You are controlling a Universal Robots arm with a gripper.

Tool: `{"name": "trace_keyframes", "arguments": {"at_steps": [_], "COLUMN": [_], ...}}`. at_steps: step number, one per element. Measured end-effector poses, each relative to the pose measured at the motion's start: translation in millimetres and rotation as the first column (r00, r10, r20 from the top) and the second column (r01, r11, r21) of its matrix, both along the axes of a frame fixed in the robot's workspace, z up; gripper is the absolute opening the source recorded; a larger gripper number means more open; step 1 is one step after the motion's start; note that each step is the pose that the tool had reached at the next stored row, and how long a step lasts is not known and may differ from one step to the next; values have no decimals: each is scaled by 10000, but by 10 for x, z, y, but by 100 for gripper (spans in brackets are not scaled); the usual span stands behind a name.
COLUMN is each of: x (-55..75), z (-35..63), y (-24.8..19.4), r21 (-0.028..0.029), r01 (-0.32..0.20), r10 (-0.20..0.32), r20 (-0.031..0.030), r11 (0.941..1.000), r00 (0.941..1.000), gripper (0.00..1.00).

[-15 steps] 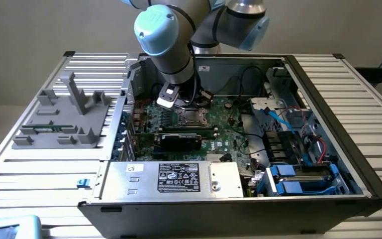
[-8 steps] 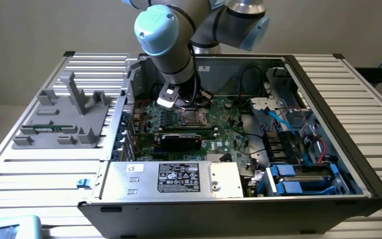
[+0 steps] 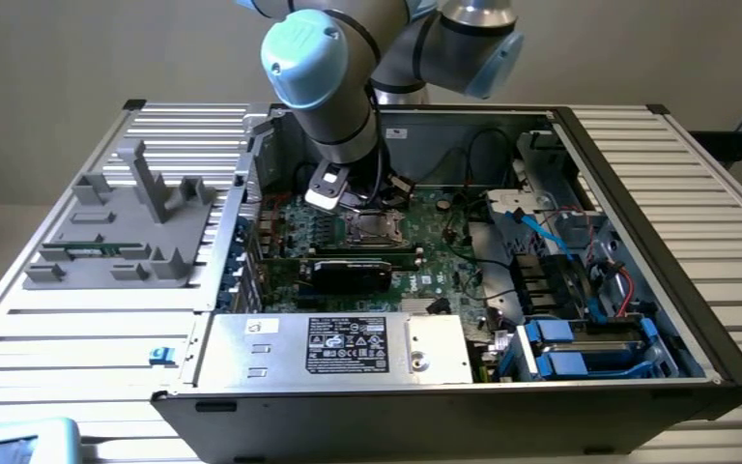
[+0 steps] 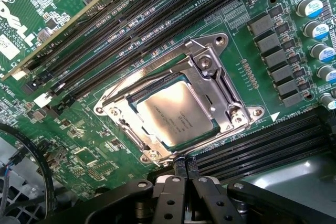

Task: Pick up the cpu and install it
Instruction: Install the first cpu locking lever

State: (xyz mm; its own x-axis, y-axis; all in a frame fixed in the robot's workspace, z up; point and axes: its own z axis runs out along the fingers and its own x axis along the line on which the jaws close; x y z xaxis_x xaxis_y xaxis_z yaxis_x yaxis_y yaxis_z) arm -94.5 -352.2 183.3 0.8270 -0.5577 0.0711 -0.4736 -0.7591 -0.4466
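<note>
Gripper fingers pressed together, holding nothing, hovering just over socket frame edge. Directly beyond fingertips: cpu lying flat inside socket, silver top up. Judgement: placement step looks complete, seating unconfirmed. Farther off: memory slots, capacitors on motherboard.

Silver-grey chip with fine dark lettering, framed by a shiny bare-metal bracket. Green circuit board all around, speckled with tiny pale parts, crossed by long black slots. Silver-topped capacitors with a blue stripe. Outside, the arm shows grey with pale blue caps, the case black, blue drive brackets, light grey stand.
</note>
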Motion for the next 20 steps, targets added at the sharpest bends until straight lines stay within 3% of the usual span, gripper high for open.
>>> {"name": "trace_keyframes", "arguments": {"at_steps": [20], "x": [0], "z": [-7], "y": [1], "r21": [59], "r01": [0], "r10": [0], "r20": [14], "r11": [10000], "r00": [10000], "gripper": [12]}}
